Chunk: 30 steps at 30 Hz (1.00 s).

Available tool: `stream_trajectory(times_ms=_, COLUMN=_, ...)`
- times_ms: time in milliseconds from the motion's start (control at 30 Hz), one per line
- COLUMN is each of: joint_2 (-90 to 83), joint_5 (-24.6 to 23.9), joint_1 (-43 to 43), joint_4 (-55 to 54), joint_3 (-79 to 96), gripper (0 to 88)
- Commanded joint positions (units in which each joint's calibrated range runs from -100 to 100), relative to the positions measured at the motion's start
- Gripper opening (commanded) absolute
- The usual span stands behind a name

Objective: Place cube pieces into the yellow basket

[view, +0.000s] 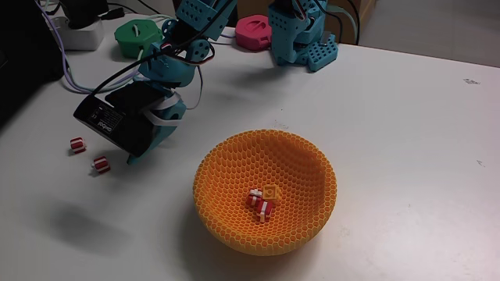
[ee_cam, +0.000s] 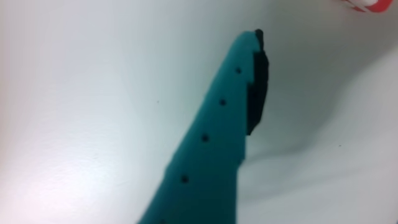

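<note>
— Two striped cube pieces are on the table to the left in the fixed view, one farther out and one just beside my arm. Three more sit in the bottom of the yellow basket: two striped ones and the orange-yellow one touching them.

— How do you expect the loose ones to handle?

— I judge them light and stiff — tiny hard blocks, probably a bit slick on this smooth white table. They could skid or flip if a fingertip nudges a corner. I'd take one across two opposite flat faces, square on, fingers low to the tabletop.

— What's the claw doing?

— The gripper hangs nose-down over the table, near the closer cube. From the fixed view the camera housing hides the tips. In the wrist view I see one teal finger with its dark pad and nothing against it, but the other finger is out of frame, so I can't tell how wide it stands.

— Does the wrist view add anything else?

— A sliver of red and white at the top right corner — a cube, I think, still ahead of the finger. The fixed view alone gives me the basket and the count.
</note>
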Motion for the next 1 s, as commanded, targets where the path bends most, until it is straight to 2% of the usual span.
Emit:
stream_trajectory(times_ms=0, joint_2=-0.5, joint_5=0.6, joint_1=2.3, joint_4=-3.6, joint_3=-2.2, gripper=38.9)
stream_trajectory(times_ms=167, joint_2=0.7, joint_5=1.8, joint_1=4.4, joint_4=-11.0, joint_3=-1.6, gripper=41.8)
stream_trajectory(times_ms=300, joint_2=2.8, joint_5=0.9, joint_1=4.4, joint_4=-14.9, joint_3=-1.1, gripper=43.0)
stream_trajectory(times_ms=667, joint_2=10.3, joint_5=-0.1, joint_1=4.3, joint_4=-16.5, joint_3=-7.0, gripper=42.3)
stream_trajectory(times_ms=967, joint_2=19.5, joint_5=-0.2, joint_1=4.3, joint_4=-16.8, joint_3=-18.7, gripper=40.3)
